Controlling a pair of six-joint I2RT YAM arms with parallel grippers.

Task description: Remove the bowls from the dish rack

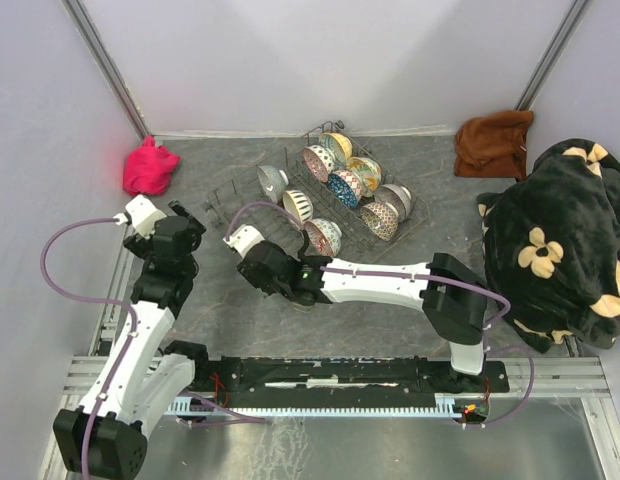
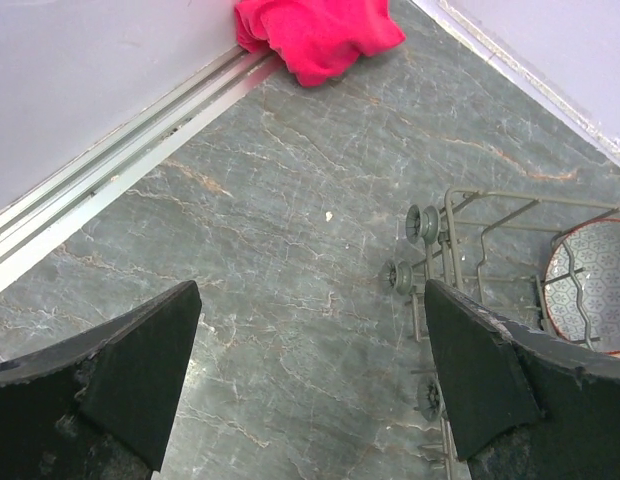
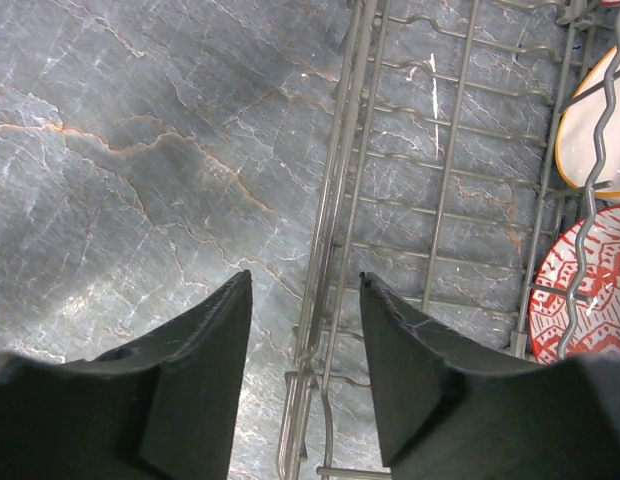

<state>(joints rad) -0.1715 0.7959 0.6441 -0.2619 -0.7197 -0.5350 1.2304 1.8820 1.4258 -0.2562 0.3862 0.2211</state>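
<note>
The bowls stand on edge between the wires of the dish rack, which sits mid-table, and none looks to be out yet. My right claw hangs over the rack's near-left edge with its jaws spread and nothing in them. The rim wires show through the gap, though I cannot tell whether it is down at their level. The left claw is spread wide and empty over bare table just left of the rack. I take the bowls for glazed ceramic: stiff, fairly heavy for their size, slick, and apt to chip against the wire or each other. The closest one to my right claw is the red-patterned bowl. I would pinch its upper rim, one finger inside and one outside, clear of the wires, and lift straight up so it does not snag or slide.
</note>
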